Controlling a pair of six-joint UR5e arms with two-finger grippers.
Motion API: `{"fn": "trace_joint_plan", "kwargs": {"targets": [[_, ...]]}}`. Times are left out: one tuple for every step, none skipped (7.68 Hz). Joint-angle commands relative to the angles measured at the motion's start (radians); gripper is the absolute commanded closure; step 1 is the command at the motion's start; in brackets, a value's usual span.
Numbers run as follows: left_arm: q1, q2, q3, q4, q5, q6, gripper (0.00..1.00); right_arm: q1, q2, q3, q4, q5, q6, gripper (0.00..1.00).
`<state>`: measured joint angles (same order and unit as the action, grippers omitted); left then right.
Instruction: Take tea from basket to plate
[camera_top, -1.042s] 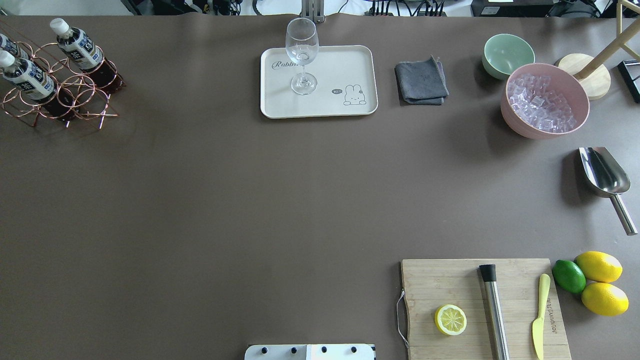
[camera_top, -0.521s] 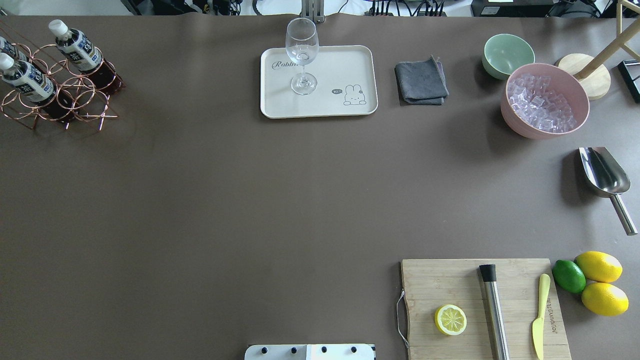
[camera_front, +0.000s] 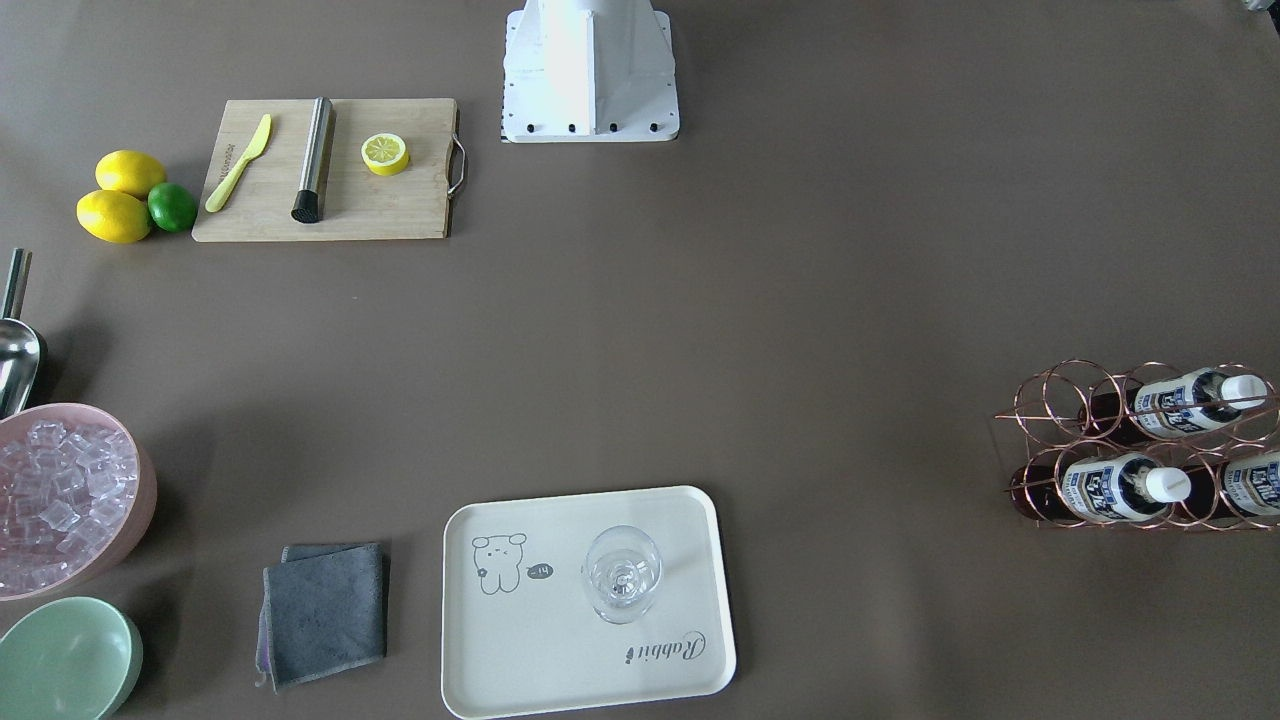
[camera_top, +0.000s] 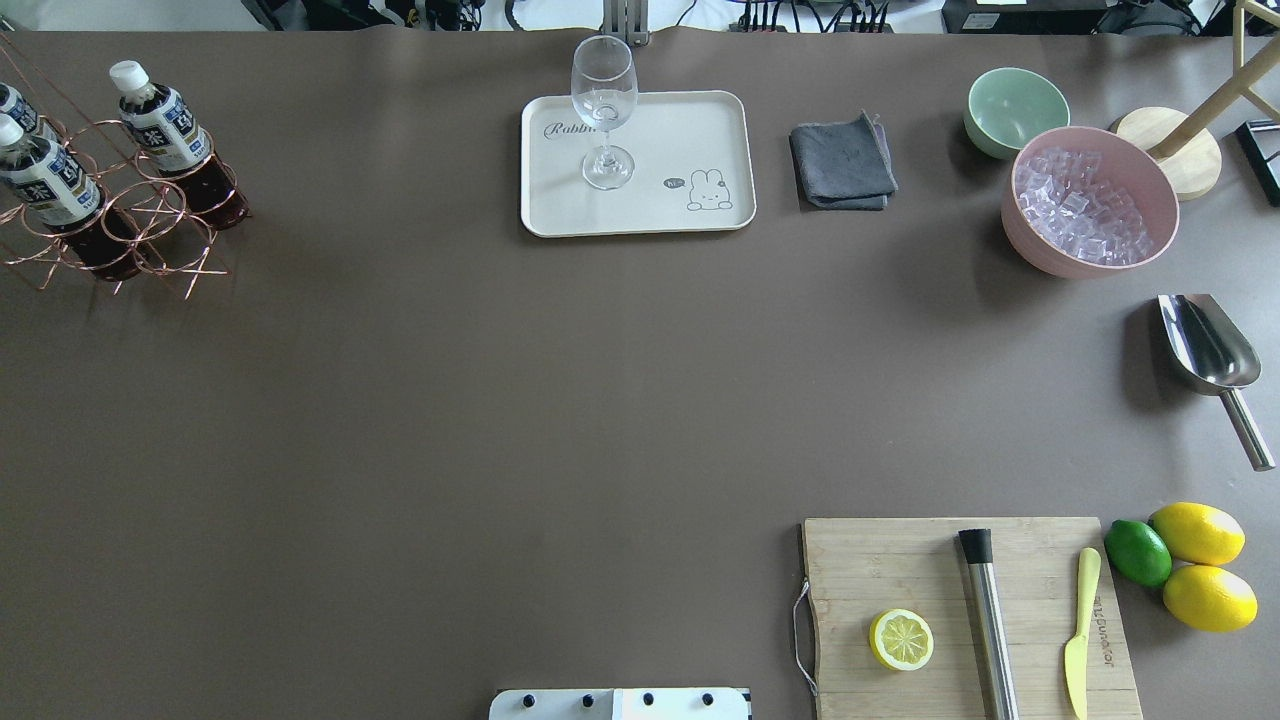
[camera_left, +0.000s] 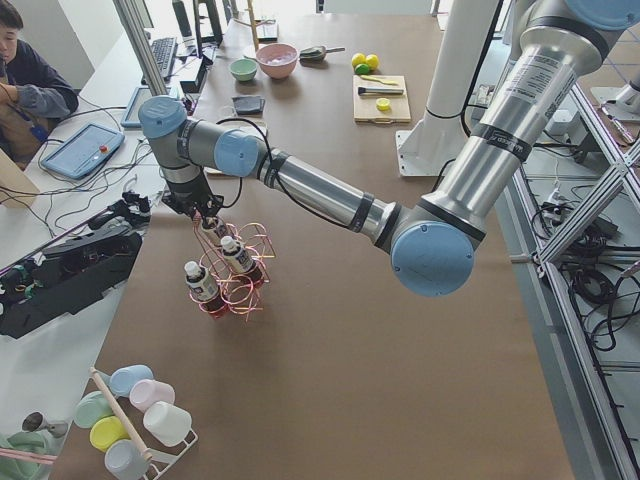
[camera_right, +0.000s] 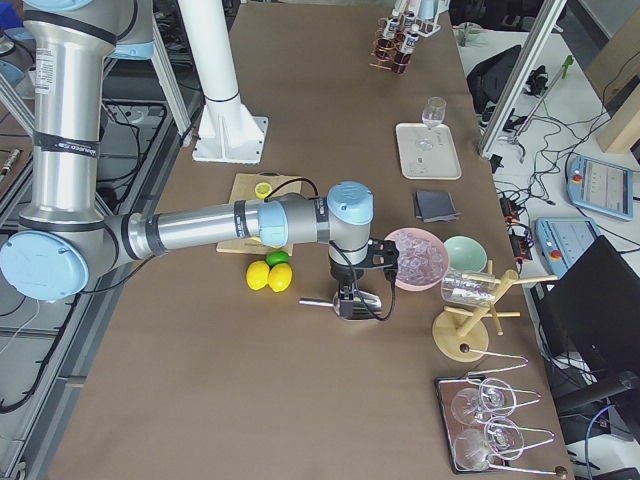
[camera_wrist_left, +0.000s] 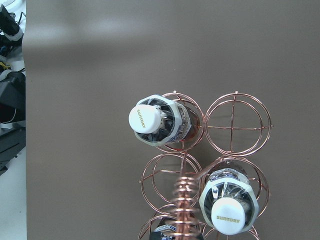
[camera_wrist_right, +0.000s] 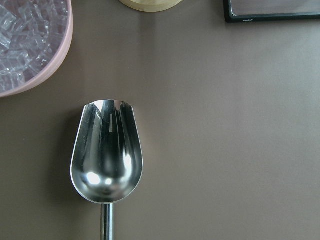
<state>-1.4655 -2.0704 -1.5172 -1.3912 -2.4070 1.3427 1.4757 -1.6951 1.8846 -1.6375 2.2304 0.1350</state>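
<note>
The copper wire basket (camera_top: 150, 215) hangs just over the table's far left edge, at the right in the front view (camera_front: 1070, 395). It holds three tea bottles with white caps; one (camera_top: 165, 125) is nearest the plate, and the left wrist view looks down on two caps (camera_wrist_left: 157, 120) and the coiled handle (camera_wrist_left: 182, 200). My left gripper (camera_left: 205, 218) is right over the basket at its handle; it is closed on the handle. The cream plate (camera_top: 690, 130) at the back middle carries a stemmed glass (camera_top: 604, 100). My right gripper (camera_right: 347, 300) hovers over a steel scoop (camera_wrist_right: 106, 155); I cannot tell its state.
A grey cloth (camera_top: 842, 162), a green bowl (camera_top: 1015, 108) and a pink bowl of ice (camera_top: 1090, 200) sit right of the plate. A cutting board (camera_top: 900, 560) with a lemon half, muddler and knife lies front right, beside lemons and a lime (camera_top: 1137, 552).
The basket has been lifted slightly off the table by my left gripper, and its bottles stand more upright than before. Nothing else on the table has moved.
</note>
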Motion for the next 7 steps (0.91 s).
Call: {"fn": "trace_joint_plan", "kwargs": {"targets": [[0.020,-0.031,-0.085,0.117,-0.020,-0.008,1.00,0.000,0.000,0.002,-0.001,0.000,0.000,0.00],[0.052,-0.048,-0.125,0.170,-0.018,-0.023,1.00,0.000,0.000,0.002,-0.001,0.000,0.000,0.00],[0.088,-0.053,-0.177,0.179,-0.014,-0.089,1.00,0.000,0.000,0.002,-0.001,0.000,0.000,0.00],[0.130,-0.057,-0.220,0.179,-0.009,-0.155,1.00,0.000,0.000,0.001,-0.001,0.000,0.000,0.00],[0.164,-0.086,-0.241,0.181,-0.008,-0.221,1.00,0.000,0.000,0.002,-0.001,0.000,0.000,0.00],[0.210,-0.097,-0.288,0.181,-0.006,-0.305,1.00,-0.002,0.000,0.001,-0.001,0.000,0.000,0.00],[0.253,-0.114,-0.338,0.179,-0.004,-0.406,1.00,-0.005,0.002,-0.001,0.001,0.000,0.000,0.00]]}}
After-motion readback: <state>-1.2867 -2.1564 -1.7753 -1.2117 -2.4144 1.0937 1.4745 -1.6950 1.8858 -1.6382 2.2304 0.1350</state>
